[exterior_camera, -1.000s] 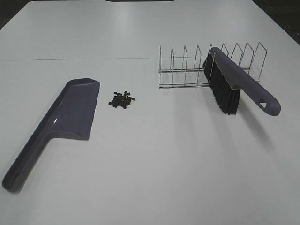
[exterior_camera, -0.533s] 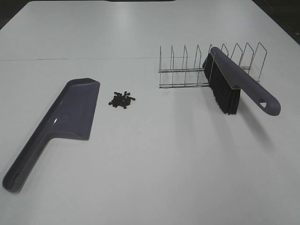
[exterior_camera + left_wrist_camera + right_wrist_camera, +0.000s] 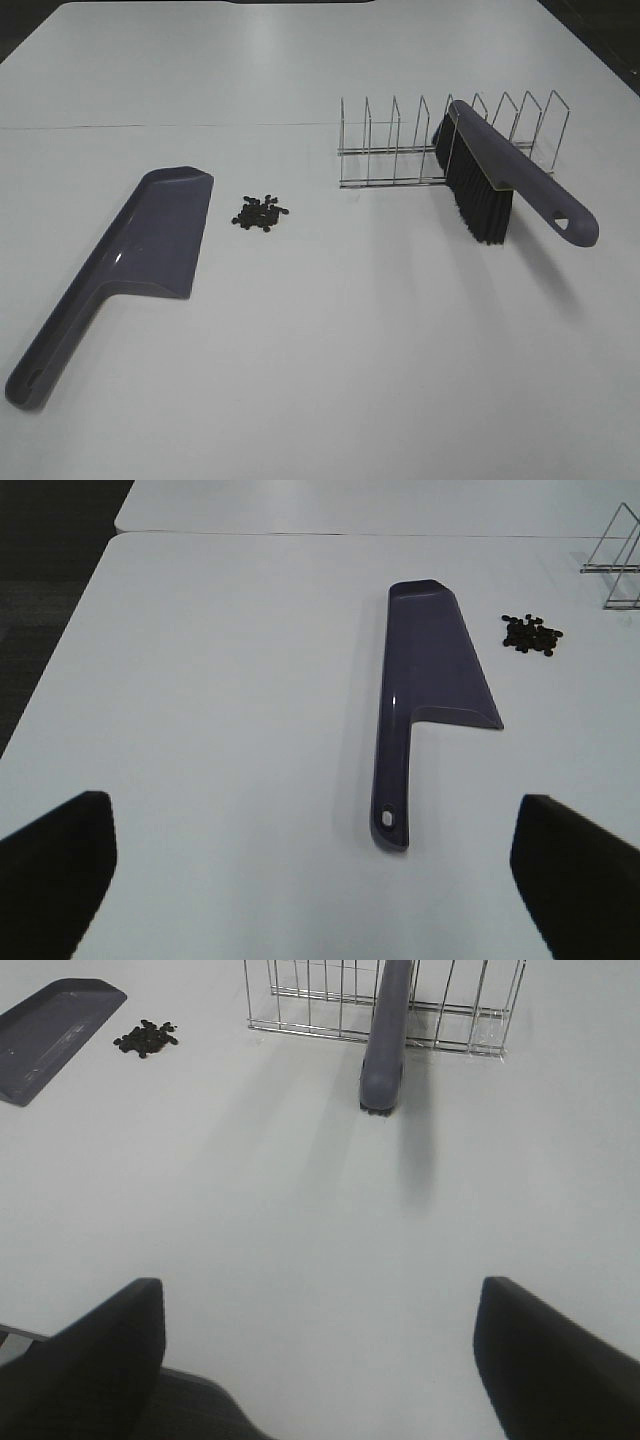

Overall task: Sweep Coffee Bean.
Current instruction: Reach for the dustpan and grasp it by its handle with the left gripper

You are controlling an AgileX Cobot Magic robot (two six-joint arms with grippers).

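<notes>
Though near dustpan (image 3: 160, 235), coffee bean (image 3: 260, 213) apart.

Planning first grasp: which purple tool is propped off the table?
The brush: it leans in the wire rack, handle raised. The dustpan lies flat by the beans.

- Wide white counter (image 3: 330, 380) fills the view — matte, with a soft pale glare toward its far end.
- A thin seam (image 3: 150, 126) runs right across it, splitting it into two slabs.
- Dark floor (image 3: 40, 590) shows past the counter's edges — dim, no detail.
</notes>
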